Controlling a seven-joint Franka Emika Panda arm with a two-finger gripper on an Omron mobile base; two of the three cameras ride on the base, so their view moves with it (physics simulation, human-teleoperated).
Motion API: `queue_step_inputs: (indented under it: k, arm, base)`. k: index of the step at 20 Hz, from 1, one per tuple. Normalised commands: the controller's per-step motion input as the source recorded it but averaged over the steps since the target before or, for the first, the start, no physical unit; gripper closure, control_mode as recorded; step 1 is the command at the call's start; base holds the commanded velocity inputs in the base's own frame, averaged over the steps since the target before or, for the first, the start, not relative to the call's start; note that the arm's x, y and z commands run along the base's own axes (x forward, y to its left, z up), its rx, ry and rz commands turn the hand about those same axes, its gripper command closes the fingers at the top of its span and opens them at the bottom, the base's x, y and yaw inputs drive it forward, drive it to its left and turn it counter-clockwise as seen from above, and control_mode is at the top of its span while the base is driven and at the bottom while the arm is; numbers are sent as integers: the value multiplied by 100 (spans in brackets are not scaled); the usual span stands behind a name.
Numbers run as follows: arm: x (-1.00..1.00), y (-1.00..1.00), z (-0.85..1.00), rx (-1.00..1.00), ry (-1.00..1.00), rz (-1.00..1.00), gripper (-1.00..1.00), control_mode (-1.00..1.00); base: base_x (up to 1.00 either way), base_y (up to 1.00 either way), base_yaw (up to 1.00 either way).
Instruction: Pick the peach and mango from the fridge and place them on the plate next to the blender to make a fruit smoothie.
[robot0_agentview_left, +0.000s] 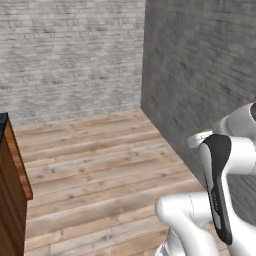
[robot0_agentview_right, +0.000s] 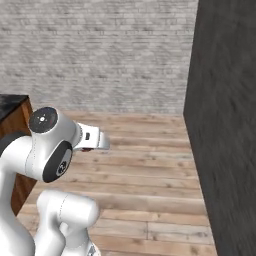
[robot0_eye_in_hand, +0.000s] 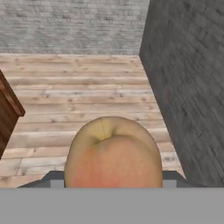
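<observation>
Fingertips hidden behind a large fruit (robot0_eye_in_hand: 111, 153) that crowds the lower middle of the hand view; just dark grey stubs poking out at either side of it. Lower part of the fruit hidden by the grey gripper body. Yellow on top around a stem dimple with a shallow crease, blushing reddish-orange lower down; hard to say from this close whether peach or mango. In the base views, barely a sliver of orange visible at the end of the white hand, too small to make out. Gripper (robot0_agentview_right: 97, 141) mostly masked there by the arm's own bulky links, fingers not distinguishable.

Pale wooden plank floor (robot0_eye_in_hand: 78, 87) below and ahead of the gripper, running to a light grey brick wall (robot0_agentview_left: 70, 55) far ahead. To the right of the gripper, a tall dark grey wall (robot0_agentview_left: 200, 65), its face blurred and streaky, top cut off. To the left of the gripper, the corner of a brown wooden cabinet (robot0_agentview_left: 12, 200) with a black surface (robot0_agentview_right: 10, 105), cropped by the frame edge so that little of its top shows.

Gripper clamped on the fruit, carried well above the floor, between the cabinet and the dark wall. Width of the opening not directly readable, since the fruit covers both tips; apparently spread to the fruit's full breadth. Fruit touching nothing but the gripper.
</observation>
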Motion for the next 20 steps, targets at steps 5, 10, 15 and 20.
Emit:
queue_step_inputs:
  k: [5,10,15,20]
  arm:
    - [0,0,0,0,0,0,100,100]
    - [0,0,0,0,0,0,100,100]
    - [0,0,0,0,0,0,100,100]
    - [0,0,0,0,0,0,100,100]
  base:
    - [100,39,0]
    - [100,39,0]
    - [100,39,0]
    - [100,29,0]
